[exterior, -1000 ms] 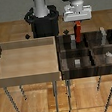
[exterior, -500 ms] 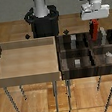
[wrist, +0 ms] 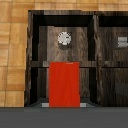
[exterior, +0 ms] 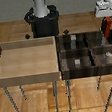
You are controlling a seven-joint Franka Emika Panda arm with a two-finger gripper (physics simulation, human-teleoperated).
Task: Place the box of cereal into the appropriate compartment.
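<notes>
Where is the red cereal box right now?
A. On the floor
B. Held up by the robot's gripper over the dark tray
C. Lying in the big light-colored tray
B: the box of cereal hangs under the gripper, above the dark compartment tray.

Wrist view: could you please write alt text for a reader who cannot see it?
A red cereal box fills the middle, held above a dark wooden tray of compartments. One compartment beyond it holds a small round grey object; another holds a small grey block.
</notes>
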